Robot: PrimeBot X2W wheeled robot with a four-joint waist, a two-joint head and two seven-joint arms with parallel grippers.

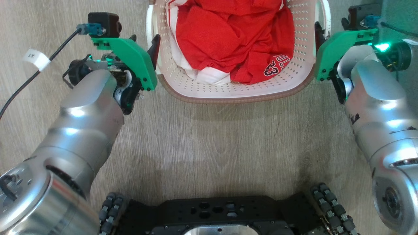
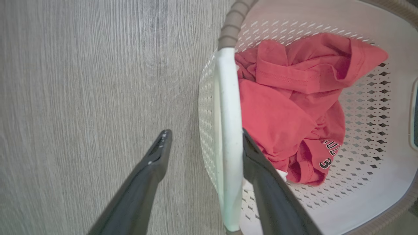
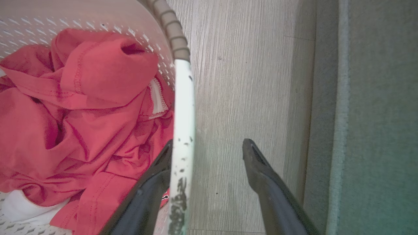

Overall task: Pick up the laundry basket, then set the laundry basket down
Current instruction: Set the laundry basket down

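Observation:
The laundry basket (image 1: 235,95), cream-white and perforated with a brown woven-look rim, stands on the wood floor holding crumpled red and white clothes (image 1: 228,39). My left gripper (image 1: 146,39) is open at the basket's left side. In the left wrist view the white left handle (image 2: 227,130) stands between the spread fingers of that gripper (image 2: 206,140), close to the inner finger. My right gripper (image 1: 322,32) is open at the right side. There the speckled white right handle (image 3: 183,130) lies between the fingers of the right gripper (image 3: 208,148), beside the inner finger.
My dark wheeled base (image 1: 222,215) is at the bottom of the head view, with bare floor between it and the basket. A black cable with a white tag (image 1: 36,58) runs off to the left. A grey-green surface (image 3: 375,117) borders the floor on the right.

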